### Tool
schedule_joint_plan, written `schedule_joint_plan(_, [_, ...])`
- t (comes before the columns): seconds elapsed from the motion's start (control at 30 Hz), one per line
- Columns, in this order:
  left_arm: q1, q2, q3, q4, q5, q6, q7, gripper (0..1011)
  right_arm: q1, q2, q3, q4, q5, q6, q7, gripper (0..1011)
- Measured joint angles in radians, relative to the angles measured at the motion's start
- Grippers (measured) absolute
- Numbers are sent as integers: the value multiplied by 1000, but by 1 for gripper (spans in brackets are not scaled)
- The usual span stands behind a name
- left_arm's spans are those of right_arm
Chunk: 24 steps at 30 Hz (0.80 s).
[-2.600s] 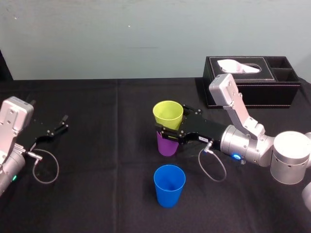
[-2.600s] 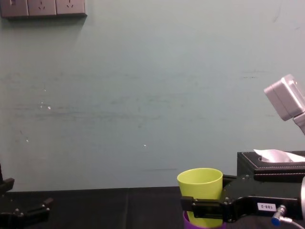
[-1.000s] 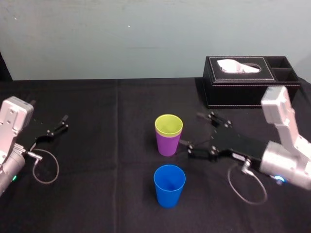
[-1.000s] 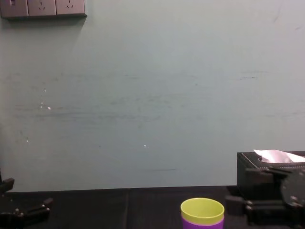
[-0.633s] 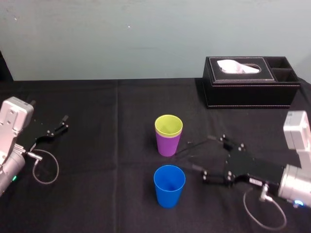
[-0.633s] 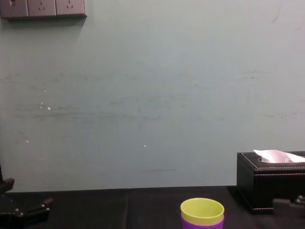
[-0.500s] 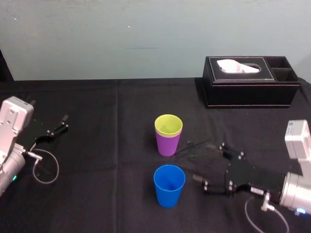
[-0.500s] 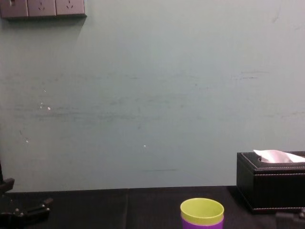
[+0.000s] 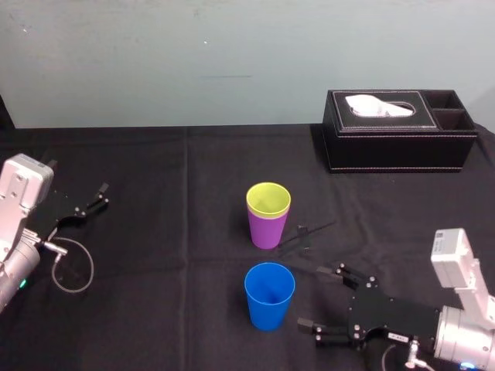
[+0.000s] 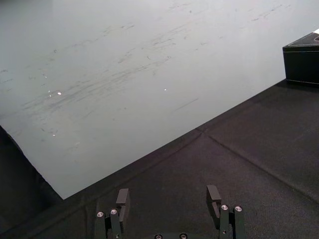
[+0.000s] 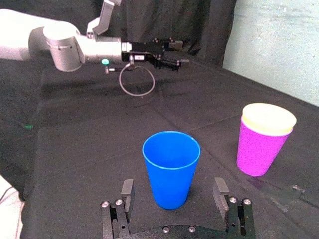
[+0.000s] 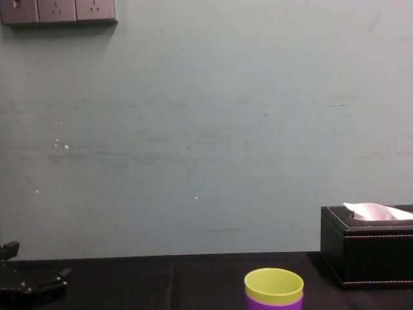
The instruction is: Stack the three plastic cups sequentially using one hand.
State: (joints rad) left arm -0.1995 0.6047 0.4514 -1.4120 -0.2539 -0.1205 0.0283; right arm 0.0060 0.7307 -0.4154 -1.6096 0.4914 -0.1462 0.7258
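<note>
1. the right gripper (image 9: 313, 298) is held low over the near right part of the table, with its jaws spread wide and nothing caught between them.
2. the blue cup (image 9: 269, 295) is stood upright, mouth up, just ahead of those jaws and close beside the fingertips, but it is not gripped.
3. the yellow-green cup (image 9: 268, 198) is nested inside the purple cup (image 9: 267, 230), so that only its rim band is shown above the purple rim.
4. this nested pair is stood upright near the middle of the table, just behind the blue cup and apart from it.
5. a black tissue box (image 9: 398, 143) is set at the far right of the table, with white tissue showing at its slot, well apart from the cups.
6. the left gripper (image 10: 168, 199) is parked at the left side of the table, with its jaws apart and empty, well away from all three cups.
7. the table is covered by a black cloth (image 9: 170, 247), and a pale wall is seen behind it.
</note>
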Motion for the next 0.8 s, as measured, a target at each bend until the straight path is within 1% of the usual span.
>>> schedule_joint_plan(0.17, [0, 0, 0, 0, 0, 0, 0, 1010, 21, -20, -20, 28, -20, 1, -2, 1003])
schedule_joint_plan(0.4, [0, 0, 0, 0, 0, 0, 0, 1010, 43, -39, -41, 54, -35, 6, -1, 1003])
schedule_joint_plan(0.8, [0, 0, 0, 0, 0, 0, 0, 1010, 70, -58, -62, 78, -44, 14, 2, 1003])
